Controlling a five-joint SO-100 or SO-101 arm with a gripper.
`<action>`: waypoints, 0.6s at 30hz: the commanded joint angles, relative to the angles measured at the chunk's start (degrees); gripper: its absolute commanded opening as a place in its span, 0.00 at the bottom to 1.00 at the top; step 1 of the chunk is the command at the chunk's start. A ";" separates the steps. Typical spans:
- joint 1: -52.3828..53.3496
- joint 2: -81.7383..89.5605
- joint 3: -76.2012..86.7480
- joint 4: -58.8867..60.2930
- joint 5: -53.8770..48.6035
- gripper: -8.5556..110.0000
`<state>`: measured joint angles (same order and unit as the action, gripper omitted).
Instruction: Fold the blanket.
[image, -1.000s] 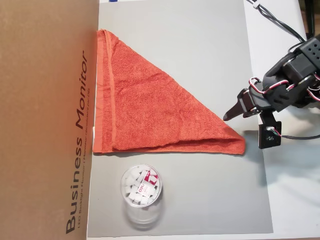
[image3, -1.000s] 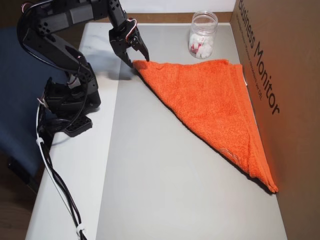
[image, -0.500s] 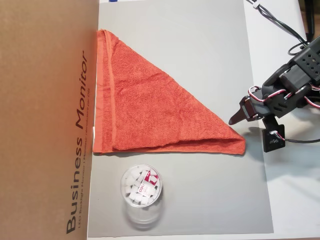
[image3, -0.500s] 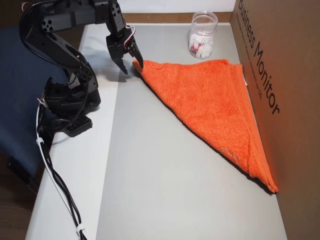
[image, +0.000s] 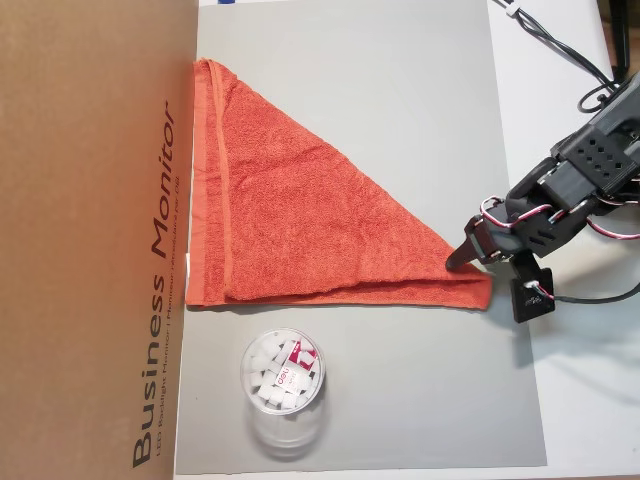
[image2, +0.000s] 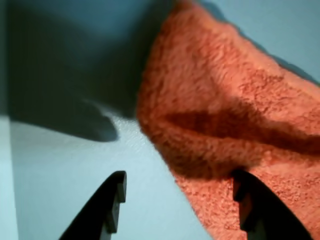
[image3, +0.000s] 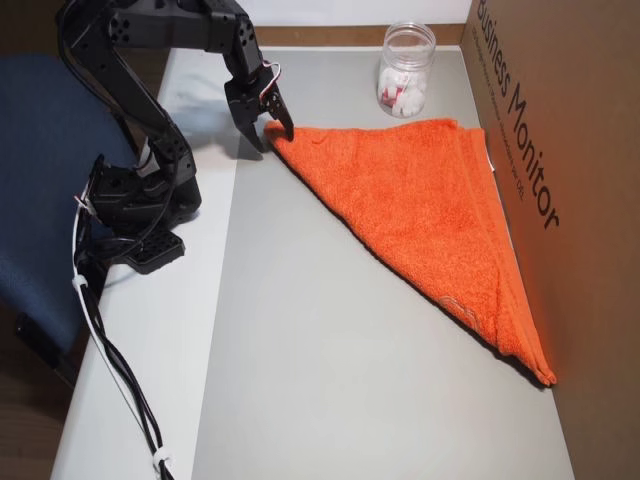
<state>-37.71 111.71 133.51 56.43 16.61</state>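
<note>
Writing first: the cardboard box, far across the mat from the claw, reads "Business Monitor" down its side in both overhead views, w/ a smaller grey line beside it too fine to read; the clear jar has a red-and-white label inside, letters too small to make out. Now the claw: it's down at the pointed tip of the blanket, and in the wrist view its two dark fingers stand well apart, jaws about half open, nothing clamped between them. One finger sits over bare grey mat, the other at the edge of the fuzzy orange pile, right on or just over the cloth; can't tell if it presses in. In an overhead view the claw touches or hovers just at that same corner, tips pointing down. So: released, not gripping. The blanket itself lies flat as a triangle, folded corner to corner; its point is under the claw, and it widens away from the claw until its long hemmed edge runs along the box. The jar, holding white bits, stands on the mat just past the blanket's bottom edge in an overhead view, near the box, well away from the claw. Arm base sits off the mat on the white table, cables trailing.
</note>
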 joint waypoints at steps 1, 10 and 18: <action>0.44 -0.88 -2.29 -2.20 0.26 0.25; 0.35 -4.75 -2.37 -7.65 0.35 0.25; 0.35 -6.42 -3.34 -8.79 0.35 0.20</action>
<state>-37.09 105.47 132.71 47.99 16.61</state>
